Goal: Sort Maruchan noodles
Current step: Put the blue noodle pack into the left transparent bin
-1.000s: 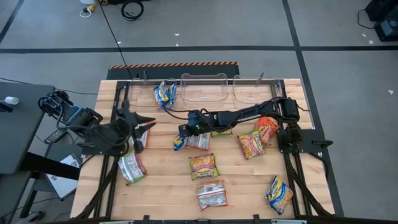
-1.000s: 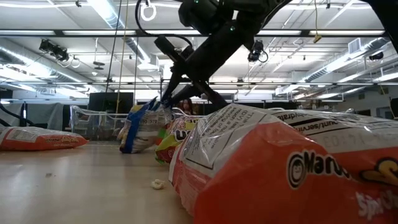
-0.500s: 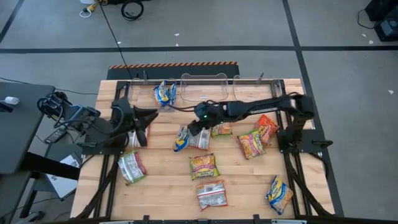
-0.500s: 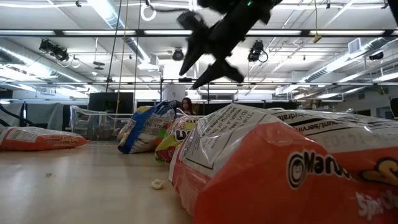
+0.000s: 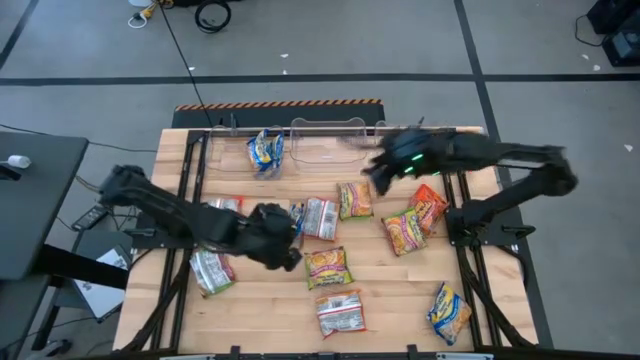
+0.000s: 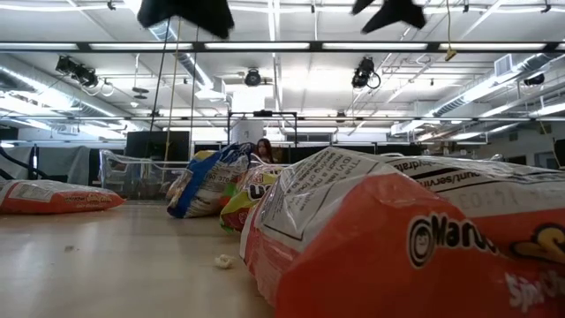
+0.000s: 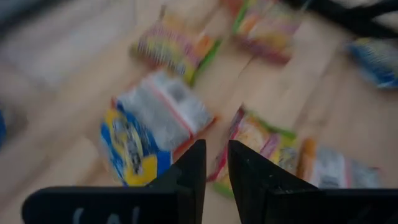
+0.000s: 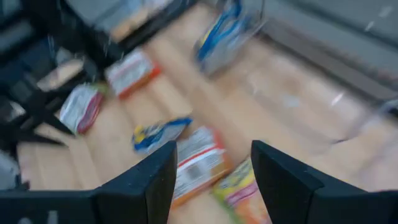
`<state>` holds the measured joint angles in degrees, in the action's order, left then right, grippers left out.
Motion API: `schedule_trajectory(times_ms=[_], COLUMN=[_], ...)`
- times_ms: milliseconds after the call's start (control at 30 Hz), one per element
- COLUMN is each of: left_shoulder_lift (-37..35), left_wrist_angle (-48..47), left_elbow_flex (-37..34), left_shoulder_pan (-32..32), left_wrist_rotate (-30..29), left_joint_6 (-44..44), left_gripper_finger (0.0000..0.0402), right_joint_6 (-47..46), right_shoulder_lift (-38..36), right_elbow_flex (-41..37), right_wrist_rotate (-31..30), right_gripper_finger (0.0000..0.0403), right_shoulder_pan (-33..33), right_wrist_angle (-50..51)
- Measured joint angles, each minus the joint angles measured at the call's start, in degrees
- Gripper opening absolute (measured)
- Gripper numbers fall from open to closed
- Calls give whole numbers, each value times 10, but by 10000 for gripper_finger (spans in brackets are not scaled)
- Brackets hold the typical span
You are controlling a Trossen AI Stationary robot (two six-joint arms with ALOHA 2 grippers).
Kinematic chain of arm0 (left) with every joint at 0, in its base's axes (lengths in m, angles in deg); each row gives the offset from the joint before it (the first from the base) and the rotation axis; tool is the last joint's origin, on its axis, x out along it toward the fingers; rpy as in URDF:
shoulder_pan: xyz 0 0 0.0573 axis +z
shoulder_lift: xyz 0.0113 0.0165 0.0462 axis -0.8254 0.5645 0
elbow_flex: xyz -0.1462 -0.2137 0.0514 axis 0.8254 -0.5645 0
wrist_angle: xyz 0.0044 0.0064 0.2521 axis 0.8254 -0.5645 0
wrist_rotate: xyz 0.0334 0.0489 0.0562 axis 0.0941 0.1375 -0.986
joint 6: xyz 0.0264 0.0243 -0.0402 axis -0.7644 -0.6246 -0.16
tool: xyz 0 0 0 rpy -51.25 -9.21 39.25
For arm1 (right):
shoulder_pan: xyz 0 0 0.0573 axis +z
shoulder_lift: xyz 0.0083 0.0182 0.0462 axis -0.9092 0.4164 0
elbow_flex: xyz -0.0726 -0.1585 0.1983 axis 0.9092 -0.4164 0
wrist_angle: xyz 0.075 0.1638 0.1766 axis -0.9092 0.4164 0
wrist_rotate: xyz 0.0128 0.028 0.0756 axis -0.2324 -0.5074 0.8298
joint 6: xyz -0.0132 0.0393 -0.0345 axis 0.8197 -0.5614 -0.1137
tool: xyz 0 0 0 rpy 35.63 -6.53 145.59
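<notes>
Several Maruchan noodle packets lie flat on the wooden table. A blue-yellow one (image 5: 290,222) rests against a white-red one (image 5: 320,216) in the middle, and another blue-yellow one (image 5: 265,150) lies at the far edge. My left gripper (image 5: 288,240) hovers just near-left of the middle pair, open only by a narrow gap (image 7: 216,155) with nothing in it. My right gripper (image 5: 372,172) hangs high over the far middle, half open (image 8: 214,162) and empty.
Clear plastic bins (image 5: 325,140) stand along the far edge. More packets lie scattered: yellow-green (image 5: 353,198), orange (image 5: 430,205), yellow-pink (image 5: 403,230), yellow (image 5: 327,267), red-white (image 5: 340,312), blue-yellow (image 5: 450,312) and two at the left (image 5: 210,268).
My right gripper has opened and let go of the blue-yellow packet at the table's middle. It then rose and drew back toward the far right. The packet now lies against the white-red one. My left arm has swung from the table's left side toward the middle.
</notes>
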<state>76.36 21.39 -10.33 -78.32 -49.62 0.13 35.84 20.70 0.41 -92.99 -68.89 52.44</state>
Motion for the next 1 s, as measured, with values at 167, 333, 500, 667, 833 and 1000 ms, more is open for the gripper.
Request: schedule_trajectory(times_ms=[167, 333, 500, 667, 833, 1000], left_shoulder_lift=[73, 109, 122, 147, 176, 194], left_wrist_angle=[7, 13, 16, 10, -20, -30], left_elbow_flex=[2, 2, 2, 27, 27, 27], left_shoulder_pan=[39, 66, 96, 119, 128, 140], left_wrist_rotate=[42, 68, 81, 127, 109, 106], left_joint_6=[76, 125, 173, 171, 172, 169], left_gripper_finger=[88, 153, 207, 208, 202, 202], right_joint_6=[57, 88, 99, 122, 128, 125], right_shoulder_lift=[-102, -146, -152, -148, -137, -121], right_elbow_flex=[0, 0, 0, 0, 0, 0], right_wrist_rotate=[12, 44, 59, 55, 52, 49], right_gripper_finger=[214, 220, 220, 221, 220, 220], right_shoulder_pan=[-25, -26, -25, -28, -34, -41], right_wrist_angle=[34, 58, 97, 126, 127, 127])
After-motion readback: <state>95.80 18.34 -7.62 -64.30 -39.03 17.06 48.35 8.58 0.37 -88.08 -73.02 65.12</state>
